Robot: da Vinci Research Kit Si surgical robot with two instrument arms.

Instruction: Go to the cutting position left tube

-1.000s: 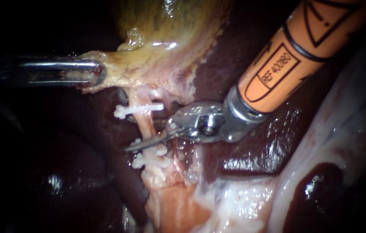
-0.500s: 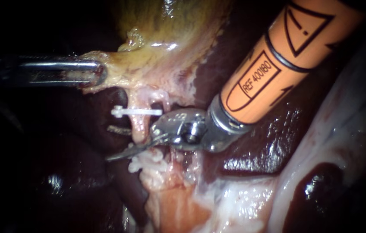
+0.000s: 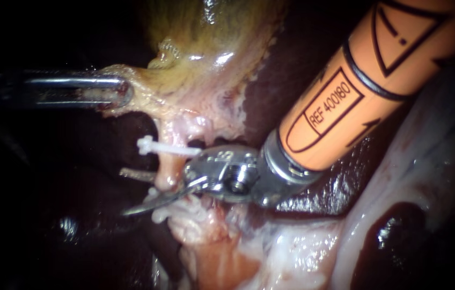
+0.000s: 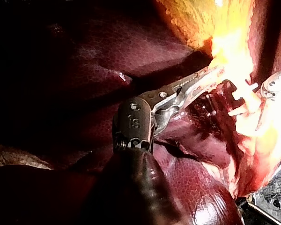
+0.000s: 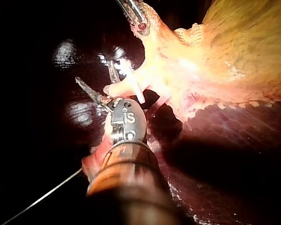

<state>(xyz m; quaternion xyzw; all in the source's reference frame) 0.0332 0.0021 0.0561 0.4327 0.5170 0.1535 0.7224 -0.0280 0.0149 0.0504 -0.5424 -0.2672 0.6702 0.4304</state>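
Observation:
The left tube [image 3: 166, 161] is a pale pink strand running down from the yellow gallbladder [image 3: 206, 48]. One white clip [image 3: 160, 146] crosses it high up, and more white clips [image 3: 176, 214] sit lower. My right instrument [image 3: 125, 192], on an orange shaft, has its blades open astride the tube between the upper and lower clips. The right wrist view shows the same blades [image 5: 94, 72] spread beside the tube [image 5: 124, 86]. My left instrument [image 3: 116, 91] is shut on the gallbladder's edge and holds it taut, as the left wrist view [image 4: 203, 82] also shows.
Dark red liver [image 3: 77, 225] lies around and under the tube. Pale fatty tissue [image 3: 292, 252] spreads out below the right instrument's wrist. A second, shorter strand [image 3: 202, 124] lies just right of the left tube. The other instrument's metal tip [image 4: 277, 85] shows near the clip [image 4: 241, 99].
My right instrument has slid leftward, and its blades now reach past the tube on both sides. The tube and upper clip have shifted slightly left. The left instrument has held still.

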